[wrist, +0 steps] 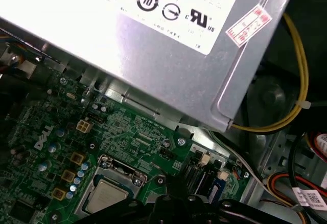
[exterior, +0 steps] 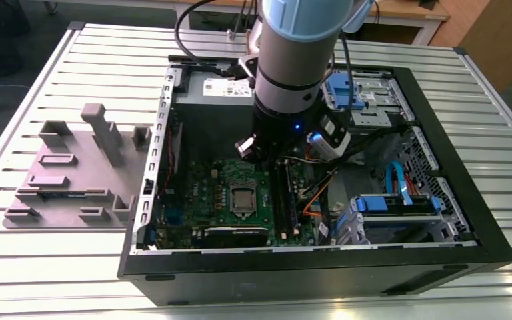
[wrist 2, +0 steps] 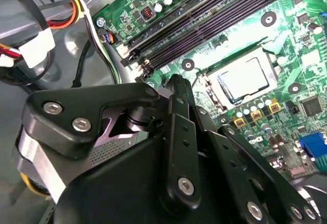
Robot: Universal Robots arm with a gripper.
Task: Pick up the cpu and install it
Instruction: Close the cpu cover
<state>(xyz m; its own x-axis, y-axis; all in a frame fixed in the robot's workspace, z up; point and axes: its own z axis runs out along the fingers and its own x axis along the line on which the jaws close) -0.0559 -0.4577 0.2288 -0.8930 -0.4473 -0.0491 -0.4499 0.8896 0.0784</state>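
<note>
white printed label (wrist: 153,4) on power supply box (wrist: 168,75) | red-printed sticker (wrist: 249,25), seemingly a seal

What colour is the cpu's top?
The cpu is pale silver on top, clearest in the second wrist view.

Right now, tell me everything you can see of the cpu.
The cpu is a small flat square chip with a pale silvery metal top that glares under the light in the second wrist view. It lies level on the green circuit board inside the open computer case, with the metal socket frame bordering its edges. Nothing grips it. Whether the frame is latched down on it I cannot tell.
</note>
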